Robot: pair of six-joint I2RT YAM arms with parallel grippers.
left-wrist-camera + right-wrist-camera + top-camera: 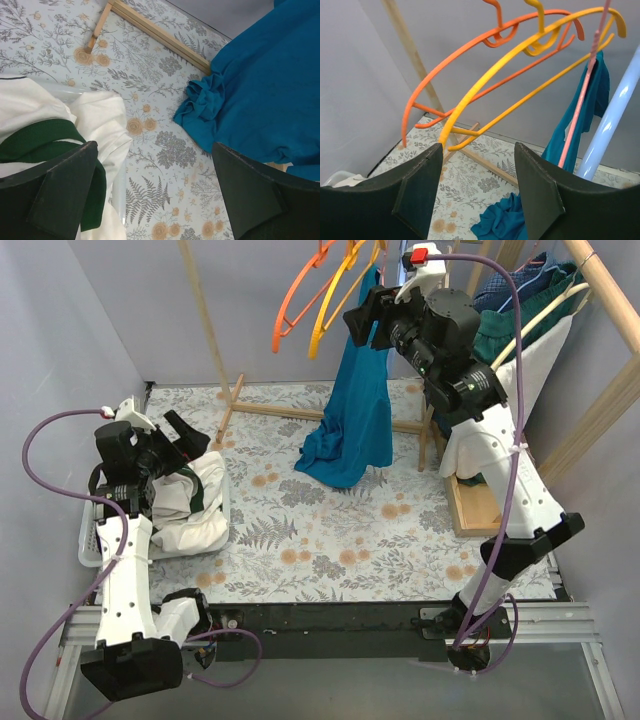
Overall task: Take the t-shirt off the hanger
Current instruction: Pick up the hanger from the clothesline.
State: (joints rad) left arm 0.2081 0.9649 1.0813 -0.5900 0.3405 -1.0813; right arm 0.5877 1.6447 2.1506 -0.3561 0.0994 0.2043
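- The right gripper [478, 150] is raised among the hangers, its jaws partly apart with nothing between them; the left gripper [155, 167] is spread wide (also empty) above white cloth [95, 115].
- The t-shirt [355, 410] is draped from the pink hanger [580, 105] just beside the right gripper, its hem pooled on the table [330, 540].
- If the jaws are closed here, the yellow hanger [520, 55] could be caught instead, or the shirt dragged off together with its hanger.

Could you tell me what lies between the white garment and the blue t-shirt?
Floral tablecloth and part of the rack's wooden base lie between them, shown in the left wrist view.
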